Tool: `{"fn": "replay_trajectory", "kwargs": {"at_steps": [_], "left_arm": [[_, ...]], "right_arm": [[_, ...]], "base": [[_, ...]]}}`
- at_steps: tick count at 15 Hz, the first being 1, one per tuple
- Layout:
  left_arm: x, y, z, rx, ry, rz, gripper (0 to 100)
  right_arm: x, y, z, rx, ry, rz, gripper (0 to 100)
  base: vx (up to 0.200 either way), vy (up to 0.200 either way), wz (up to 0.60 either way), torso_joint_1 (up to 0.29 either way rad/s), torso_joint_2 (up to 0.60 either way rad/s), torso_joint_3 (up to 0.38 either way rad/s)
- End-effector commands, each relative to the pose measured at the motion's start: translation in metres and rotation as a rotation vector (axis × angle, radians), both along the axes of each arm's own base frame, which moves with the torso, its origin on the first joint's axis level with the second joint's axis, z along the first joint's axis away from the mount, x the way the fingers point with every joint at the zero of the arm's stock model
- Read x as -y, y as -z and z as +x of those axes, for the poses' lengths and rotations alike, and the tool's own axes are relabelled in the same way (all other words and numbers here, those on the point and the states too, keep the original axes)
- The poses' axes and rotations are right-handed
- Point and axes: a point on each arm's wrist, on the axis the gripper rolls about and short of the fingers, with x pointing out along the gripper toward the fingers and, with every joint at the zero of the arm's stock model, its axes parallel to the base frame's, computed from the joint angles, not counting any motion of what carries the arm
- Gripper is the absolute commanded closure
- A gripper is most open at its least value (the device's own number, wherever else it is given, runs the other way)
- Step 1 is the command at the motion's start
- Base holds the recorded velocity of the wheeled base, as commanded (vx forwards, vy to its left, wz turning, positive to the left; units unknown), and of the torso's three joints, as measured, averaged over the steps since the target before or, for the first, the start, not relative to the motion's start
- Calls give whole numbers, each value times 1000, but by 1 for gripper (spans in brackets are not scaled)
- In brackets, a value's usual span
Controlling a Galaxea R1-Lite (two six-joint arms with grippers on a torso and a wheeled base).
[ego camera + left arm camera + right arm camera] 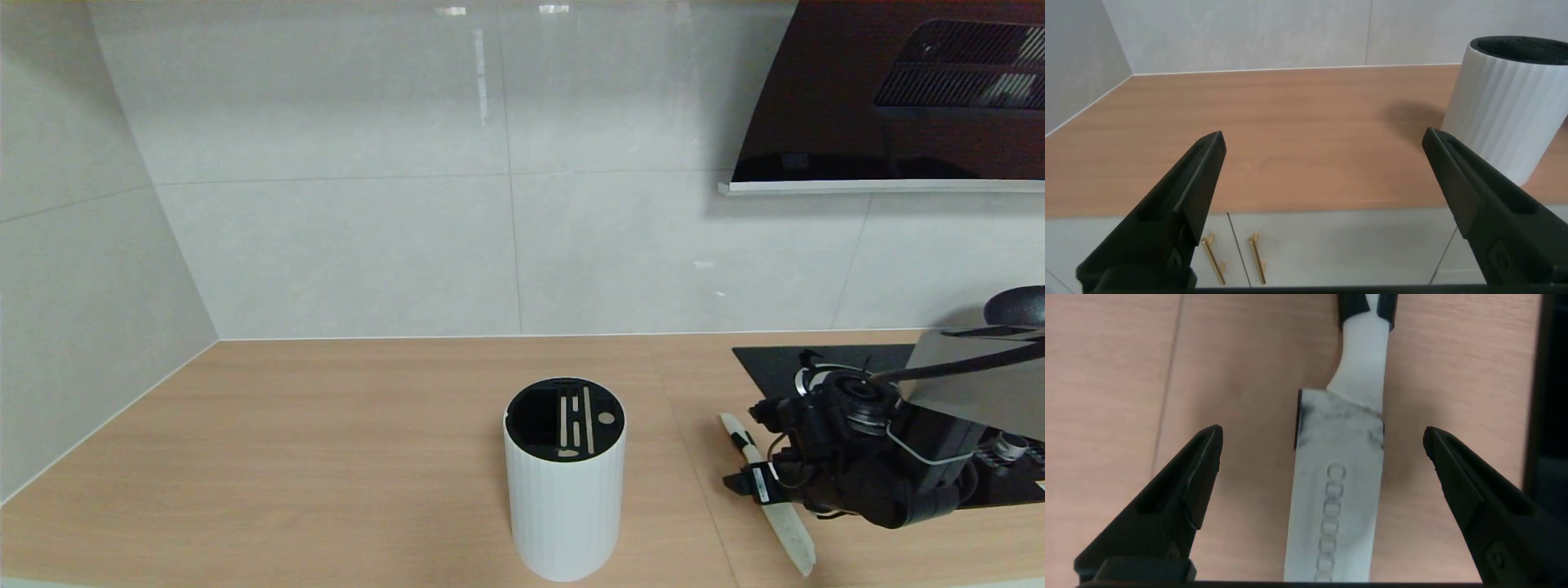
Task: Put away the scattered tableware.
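Now, the right gripper (1323, 439) hovers over the knife (1341, 490) with its jaws spread wide. The white blade lies flat on the wooden counter (326, 457), squarely between the fingers, touching neither. The left gripper (1323, 147), also gaping, hangs by the counter edge near the white holder (1511, 94).

A kitchen is indicated: a wooden countertop (326, 457) is backed by pale wall tiles (367, 245), a dark range hood (857, 98) is mounted at the far right above a black cooktop (775, 363), and gold-handled cabinet doors (1331, 253) are seen below.
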Motion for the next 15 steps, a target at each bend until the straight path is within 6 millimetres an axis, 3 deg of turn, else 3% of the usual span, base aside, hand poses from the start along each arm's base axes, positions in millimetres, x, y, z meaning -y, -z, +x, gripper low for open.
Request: {"fn": "replay_trajectory", "kwargs": {"at_steps": [1, 14, 15], "left_arm": [[0, 0, 0, 0, 0, 0, 0], [0, 0, 0, 0, 0, 0, 0], [0, 0, 0, 0, 0, 0, 0]], "right_arm": [[0, 3, 3, 1, 7, -3, 0], [2, 11, 9, 4, 42, -31, 0], [1, 10, 10, 16, 43, -28, 100]], "base": [[0, 0, 0, 0, 0, 0], [0, 0, 0, 0, 0, 0], [0, 0, 0, 0, 0, 0]]}}
